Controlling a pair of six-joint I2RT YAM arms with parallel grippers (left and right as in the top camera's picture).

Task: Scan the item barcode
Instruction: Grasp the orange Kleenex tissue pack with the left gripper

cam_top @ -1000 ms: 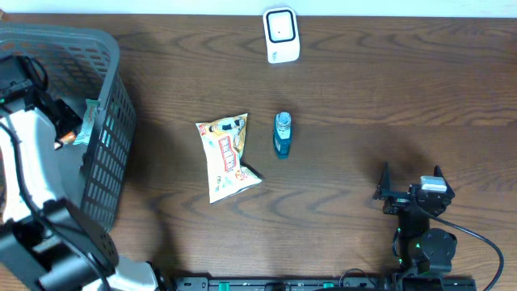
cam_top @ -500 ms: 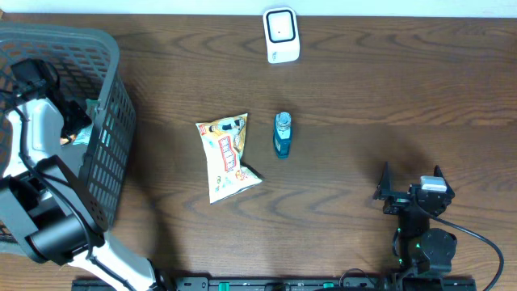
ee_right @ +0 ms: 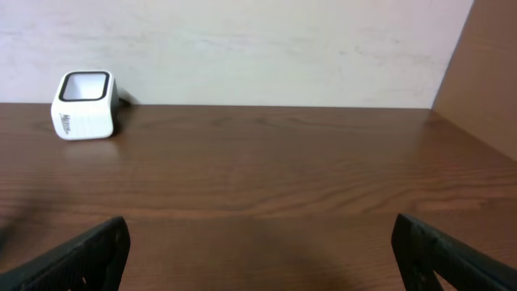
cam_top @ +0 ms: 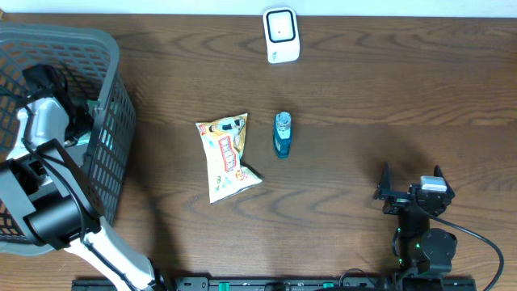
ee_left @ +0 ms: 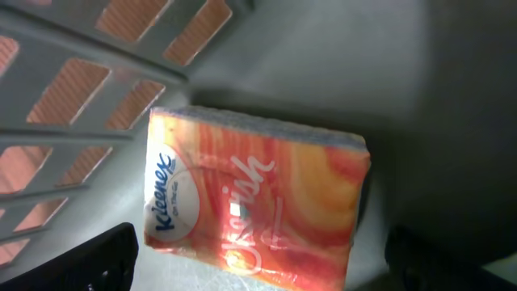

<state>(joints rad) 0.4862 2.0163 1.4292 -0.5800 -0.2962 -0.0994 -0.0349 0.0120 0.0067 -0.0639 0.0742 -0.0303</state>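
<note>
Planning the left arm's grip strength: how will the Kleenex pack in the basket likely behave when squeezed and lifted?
The Kleenex pack looks like soft wrapped tissues, so it probably compresses and weighs little. Its glossy wrapper shows glare, so it may slip. Flat and rectangular, it shouldn't roll.

Tissue pack (ee_left: 254, 202) apparently reads "Kleenex".

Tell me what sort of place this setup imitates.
Probably a mock shop checkout on a wooden table: a white barcode scanner, a grey shopping basket holding a Kleenex tissue pack, plus a snack bag and a small blue bottle.
</note>
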